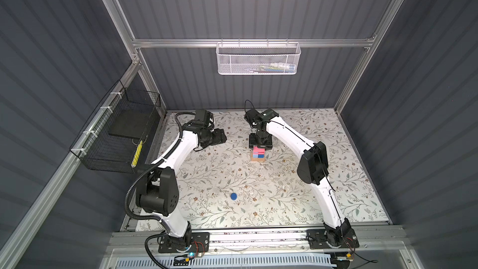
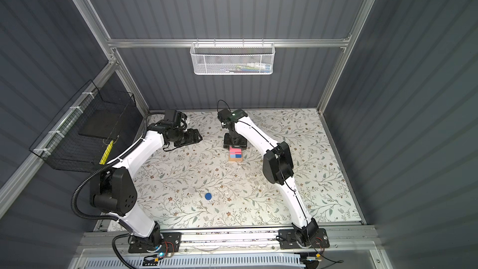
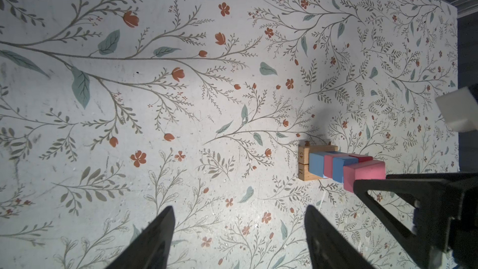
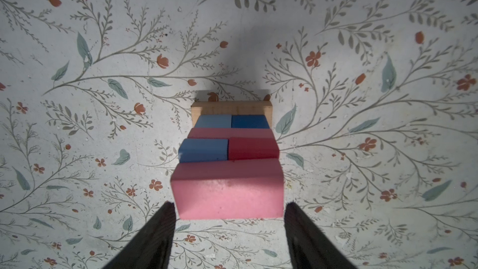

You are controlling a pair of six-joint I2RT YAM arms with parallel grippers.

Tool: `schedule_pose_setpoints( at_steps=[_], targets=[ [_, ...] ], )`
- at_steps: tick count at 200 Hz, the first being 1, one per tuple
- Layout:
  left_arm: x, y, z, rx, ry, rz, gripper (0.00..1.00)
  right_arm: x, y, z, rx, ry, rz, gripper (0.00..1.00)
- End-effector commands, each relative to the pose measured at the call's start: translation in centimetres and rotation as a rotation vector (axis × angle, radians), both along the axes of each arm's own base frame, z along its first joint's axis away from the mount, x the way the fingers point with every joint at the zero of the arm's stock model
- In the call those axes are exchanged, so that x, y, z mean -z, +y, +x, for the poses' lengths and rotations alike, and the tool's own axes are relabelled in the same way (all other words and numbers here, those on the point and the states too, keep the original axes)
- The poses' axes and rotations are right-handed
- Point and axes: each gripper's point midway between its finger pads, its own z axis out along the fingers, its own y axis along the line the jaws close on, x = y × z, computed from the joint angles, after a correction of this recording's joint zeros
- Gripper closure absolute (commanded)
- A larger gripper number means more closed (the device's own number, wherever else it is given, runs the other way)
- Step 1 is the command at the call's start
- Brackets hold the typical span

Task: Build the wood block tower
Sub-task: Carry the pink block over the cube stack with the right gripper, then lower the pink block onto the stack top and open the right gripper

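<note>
The tower (image 1: 258,154) (image 2: 236,155) stands on the floral mat, back of centre. It has a tan base (image 3: 305,163), two blue cubes, a pink oblong, then a blue cube (image 4: 203,150) beside a red cube (image 4: 252,148). On top lies a second pink oblong (image 4: 227,192) (image 3: 367,172). My right gripper (image 4: 230,205) (image 1: 260,143) points down over it, fingertips against the oblong's two ends. My left gripper (image 3: 239,209) (image 1: 220,136) hovers to the tower's left, open and empty. The dark blue disc (image 1: 233,196) (image 2: 208,196) lies alone on the mat nearer the front.
A white mesh basket (image 1: 258,59) hangs on the back rail. A black wire basket (image 1: 116,138) hangs on the left wall. The right arm's white link (image 3: 457,109) shows beyond the tower in the left wrist view.
</note>
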Motion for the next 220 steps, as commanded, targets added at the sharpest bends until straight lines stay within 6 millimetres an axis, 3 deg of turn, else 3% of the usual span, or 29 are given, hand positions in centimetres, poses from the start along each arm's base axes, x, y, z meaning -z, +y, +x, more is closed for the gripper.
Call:
schedule_pose_setpoints(
  at_steps=[1, 220],
  targets=[
    [0.62, 0.15, -0.21, 0.021, 0.016, 0.001, 0.21, 1.47, -0.42, -0.42, 0.022, 0.044, -0.028, 0.31],
    [0.66, 0.29, -0.26, 0.017, 0.017, -0.001, 0.21, 1.56, -0.63, -0.20, 0.077, 0.047, -0.024, 0.33]
  ],
)
